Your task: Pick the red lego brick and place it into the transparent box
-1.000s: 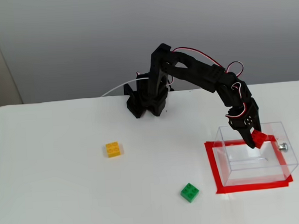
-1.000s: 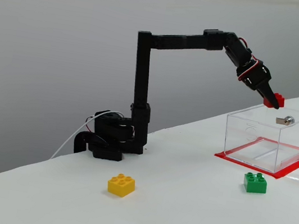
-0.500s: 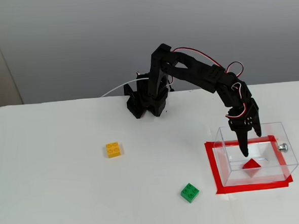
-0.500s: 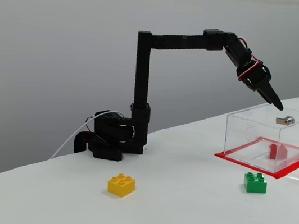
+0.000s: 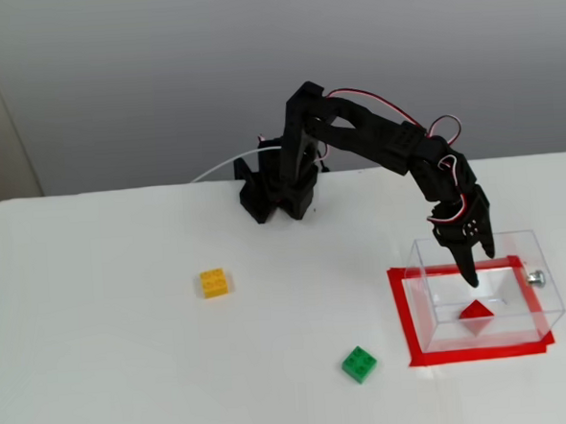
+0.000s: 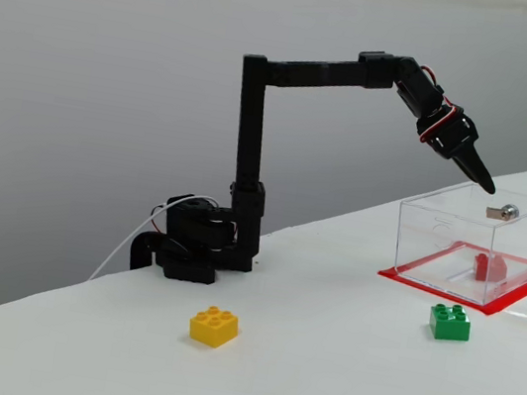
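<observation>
The red lego brick (image 5: 476,313) (image 6: 486,266) lies tilted on the floor of the transparent box (image 5: 421,304) (image 6: 440,225), free of the gripper. In both fixed views the black arm reaches over the box. My gripper (image 5: 481,269) (image 6: 486,183) hangs just above the box's back rim, pointing down. Its fingers stand a little apart, with nothing between them. The box has a small silver knob (image 5: 535,276) (image 6: 509,210) on one side.
A red tape outline (image 5: 402,320) (image 6: 411,278) frames the box. A green brick (image 5: 359,364) (image 6: 449,322) lies just outside it. A yellow brick (image 5: 213,283) (image 6: 214,326) sits further off on the white table. The arm's base (image 5: 277,188) (image 6: 191,241) stands at the back.
The gripper opened and the red brick dropped into the box, where it now rests. Since then the fingers have drawn somewhat closer together.
</observation>
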`<state>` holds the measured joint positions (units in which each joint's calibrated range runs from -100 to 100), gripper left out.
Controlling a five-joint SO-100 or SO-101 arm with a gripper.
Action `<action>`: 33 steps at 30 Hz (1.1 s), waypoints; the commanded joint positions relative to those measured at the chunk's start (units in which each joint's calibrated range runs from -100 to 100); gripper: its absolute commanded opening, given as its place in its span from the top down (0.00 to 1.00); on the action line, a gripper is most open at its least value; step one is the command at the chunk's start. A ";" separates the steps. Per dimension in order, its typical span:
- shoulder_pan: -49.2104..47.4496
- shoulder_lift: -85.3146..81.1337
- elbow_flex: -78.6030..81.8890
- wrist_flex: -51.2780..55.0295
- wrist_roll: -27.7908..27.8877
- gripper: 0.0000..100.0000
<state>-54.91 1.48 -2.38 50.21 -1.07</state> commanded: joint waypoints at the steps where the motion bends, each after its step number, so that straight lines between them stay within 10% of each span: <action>1: 0.68 -1.44 -2.41 0.26 0.29 0.98; 33: 39.72 -41.06 16.31 0.35 -0.13 0.99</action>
<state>-20.51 -34.46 12.00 50.47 -1.07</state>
